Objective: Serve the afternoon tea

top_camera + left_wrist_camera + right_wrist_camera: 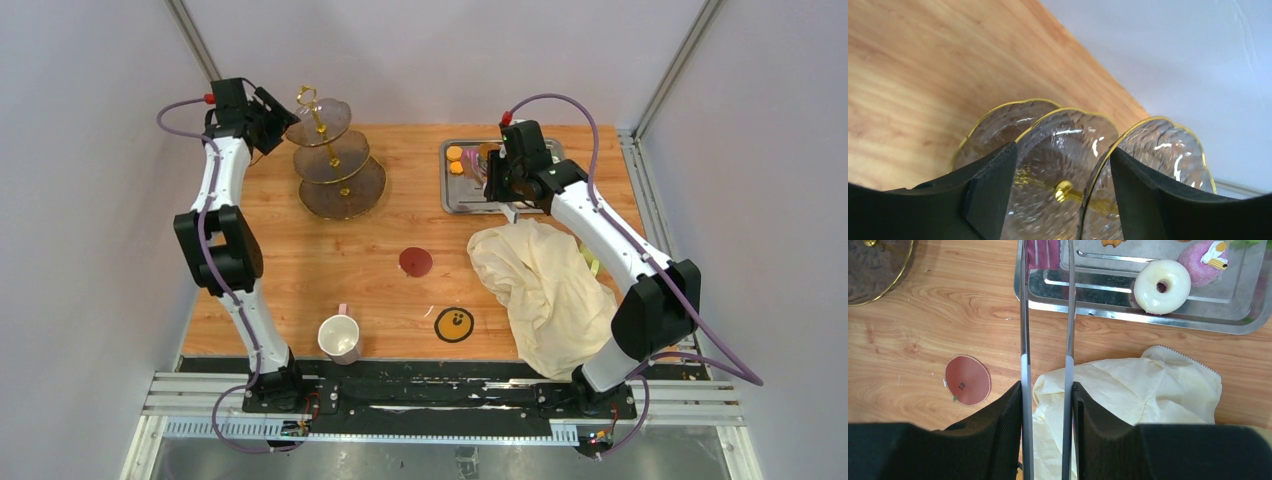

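The three-tier smoky glass stand (pixel 338 165) with its gold stem stands at the back left. My left gripper (pixel 275 120) is open beside its upper tiers. In the left wrist view the tiers (pixel 1063 145) show between the wide-apart fingers (pixel 993 195), untouched. My right gripper (pixel 500 180) is shut on steel tongs (pixel 1024 315), whose two arms reach over the left part of the steel tray (pixel 1088 290). A white donut (pixel 1162 286) and a pink cake (pixel 1208 262) lie in the tray. Orange macarons (pixel 455 155) lie at its far left. One pale mug (pixel 339 338) stands near the front.
The large cream cloth (pixel 545 280) lies crumpled at the right, just in front of the tray (pixel 460 195), and also under my right fingers (pixel 1128 390). A red round coaster (pixel 416 262) and a yellow one (pixel 454 324) lie mid-table. Walls enclose the table on three sides.
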